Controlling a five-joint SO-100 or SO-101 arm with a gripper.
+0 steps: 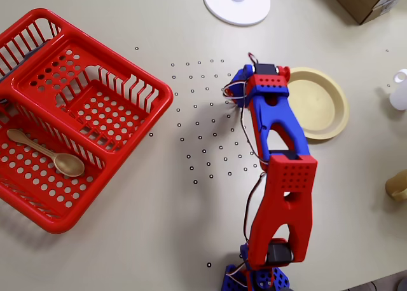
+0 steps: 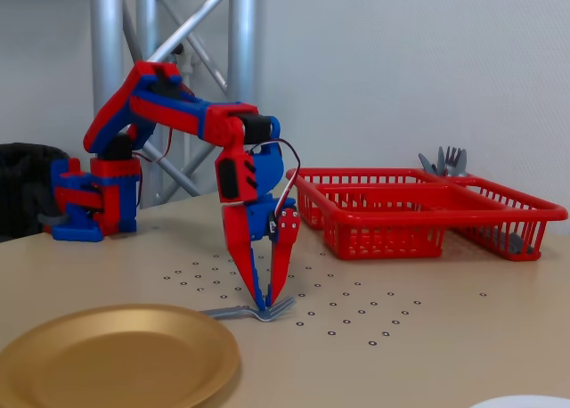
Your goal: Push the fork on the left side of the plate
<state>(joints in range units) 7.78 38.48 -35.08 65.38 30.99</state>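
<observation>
While the gripper (image 2: 267, 301) stands with its fingertips drawn nearly together and pressed down at the neck of the fork (image 2: 249, 312), the push looks well advanced. In the fixed view the fork lies flat on the dotted table (image 2: 419, 337), its handle end just beside the rim of the pale-yellow plate (image 2: 107, 359). Overhead, the arm hides the fork beside the plate (image 1: 318, 103). What seems left is a small final nudge and lifting away.
</observation>
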